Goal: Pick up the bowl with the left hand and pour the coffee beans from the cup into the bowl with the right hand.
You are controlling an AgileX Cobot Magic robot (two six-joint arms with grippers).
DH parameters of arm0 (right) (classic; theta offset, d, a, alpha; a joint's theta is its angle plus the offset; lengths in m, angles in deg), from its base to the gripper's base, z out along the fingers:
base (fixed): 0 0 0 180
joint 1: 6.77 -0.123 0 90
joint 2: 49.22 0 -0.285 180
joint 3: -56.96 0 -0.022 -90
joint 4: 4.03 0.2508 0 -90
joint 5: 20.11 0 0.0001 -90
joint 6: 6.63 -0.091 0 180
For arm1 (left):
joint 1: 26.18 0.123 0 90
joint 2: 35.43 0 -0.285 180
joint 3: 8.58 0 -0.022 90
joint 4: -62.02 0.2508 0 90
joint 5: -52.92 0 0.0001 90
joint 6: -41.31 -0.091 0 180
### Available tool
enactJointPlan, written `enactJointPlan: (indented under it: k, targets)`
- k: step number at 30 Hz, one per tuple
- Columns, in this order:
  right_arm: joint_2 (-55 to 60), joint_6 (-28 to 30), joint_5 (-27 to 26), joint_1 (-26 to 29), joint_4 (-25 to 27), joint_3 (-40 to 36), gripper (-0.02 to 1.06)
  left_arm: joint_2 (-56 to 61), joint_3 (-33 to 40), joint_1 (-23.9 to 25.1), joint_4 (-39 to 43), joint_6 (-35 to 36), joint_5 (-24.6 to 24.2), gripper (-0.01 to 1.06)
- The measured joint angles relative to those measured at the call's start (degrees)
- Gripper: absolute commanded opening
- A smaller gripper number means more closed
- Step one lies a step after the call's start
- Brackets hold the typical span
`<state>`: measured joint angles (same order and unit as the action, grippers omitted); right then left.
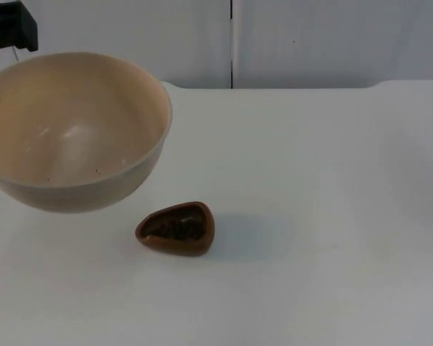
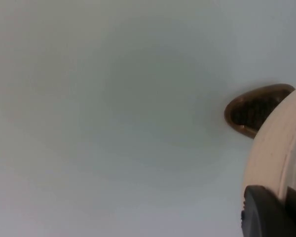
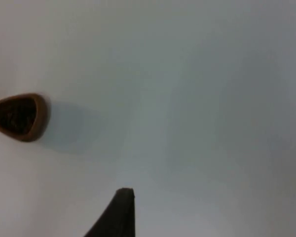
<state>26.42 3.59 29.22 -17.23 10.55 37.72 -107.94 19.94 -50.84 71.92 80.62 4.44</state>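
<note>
Left claw (image 2: 266, 210) gripping raised cream bowl (image 1: 72, 130), brown cup (image 1: 176, 228) of coffee beans (image 1: 175, 228) on table (image 1: 325, 216), right claw empty, whether open or closed unclear

Obstacles: large cream round bowl (image 1: 72, 130), raised off the white table top (image 1: 325, 216) at its left side, the left gripper's black fingertip (image 2: 266, 212) on its rim. Small brown rounded-triangular cup (image 1: 176, 228) holding dark coffee beans (image 1: 177, 229), standing near and in front of the bowl, apart from it. Free room: table right of the cup; bare table around the right gripper's black fingertip (image 3: 119, 212).
</note>
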Motion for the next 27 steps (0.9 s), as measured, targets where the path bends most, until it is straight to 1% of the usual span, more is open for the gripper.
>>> enactJointPlan:
  k: [3,4,5,7,8,9,13,14,18,19,20,23,24,26,27]
  targets:
    - [4.33,-0.43,-1.28,-6.71,0.00,0.46,1.03,0.00,0.00,0.00,0.00,0.00,0.00,0.00]
    - [4.33,-0.43,-1.28,-6.71,0.00,0.46,1.03,0.00,0.00,0.00,0.00,0.00,0.00,0.00]
    - [6.23,-0.88,-1.42,-8.53,0.00,1.18,1.03,0.00,0.00,0.00,0.00,0.00,0.00,0.00]
    - [11.08,-3.16,-1.55,-13.72,-0.22,3.43,1.03,0.00,0.00,0.00,0.00,0.00,0.00,0.00]
    - [13.29,-4.25,-1.55,-15.36,-0.92,4.59,1.03,0.00,0.00,0.00,0.00,0.00,0.00,0.00]
    - [13.29,-4.25,-1.55,-15.36,-0.92,4.59,1.03,0.00,0.00,0.00,0.00,0.00,0.00,0.00]
    - [22.34,-9.58,-1.54,-21.97,-5.12,10.22,1.03,0.00,0.00,0.00,0.00,0.00,0.10,0.00]
    - [22.34,-9.58,-1.54,-21.97,-5.12,10.22,1.03,0.00,0.00,0.00,0.00,0.00,0.10,0.00]
    - [31.37,-13.96,-0.71,-26.37,-7.66,17.87,1.03,0.00,0.00,0.00,0.00,0.00,0.10,0.00]
    - [31.37,-13.96,-0.71,-26.37,-7.66,17.87,1.03,0.00,0.00,0.00,0.00,0.00,0.10,0.00]
    - [33.22,-15.17,-0.56,-27.23,-8.34,20.05,1.03,0.00,0.00,0.00,0.00,0.00,0.10,0.00]
    - [39.97,-19.22,0.57,-29.86,-11.95,27.05,1.03,0.00,0.00,0.00,0.00,0.00,0.10,0.00]
    - [39.97,-19.22,0.57,-29.86,-11.95,27.05,1.03,0.00,0.00,0.00,0.00,0.00,0.10,0.00]
    - [43.54,-21.76,1.57,-31.05,-14.58,30.49,1.03,0.00,0.00,0.00,0.00,0.00,0.10,0.00]
    - [45.20,-23.18,1.86,-31.43,-15.10,32.07,1.03,0.00,0.00,0.00,0.00,0.00,0.20,0.00]
